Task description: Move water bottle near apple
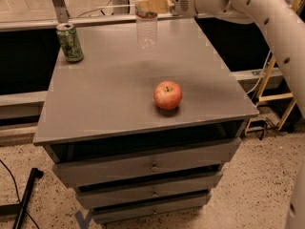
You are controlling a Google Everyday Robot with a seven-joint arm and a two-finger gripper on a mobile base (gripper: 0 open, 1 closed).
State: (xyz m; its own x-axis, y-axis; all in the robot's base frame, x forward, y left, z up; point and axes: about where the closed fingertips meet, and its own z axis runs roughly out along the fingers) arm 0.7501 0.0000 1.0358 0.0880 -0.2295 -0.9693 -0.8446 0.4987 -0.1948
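Observation:
The water bottle (147,31), clear and ribbed with a label band near its top, hangs a little above the back of the grey cabinet top (109,94). My gripper (151,5) is shut on its upper part, with the tan fingers (155,4) below the cap. The red apple (167,95) with yellowish patches sits on the top near the front right, well in front of the bottle and apart from it.
A green drink can (70,42) stands at the back left corner of the cabinet top. My white arm (267,18) reaches in from the right. The cabinet has drawers (152,165) below. A dark bar (26,194) lies on the speckled floor at left.

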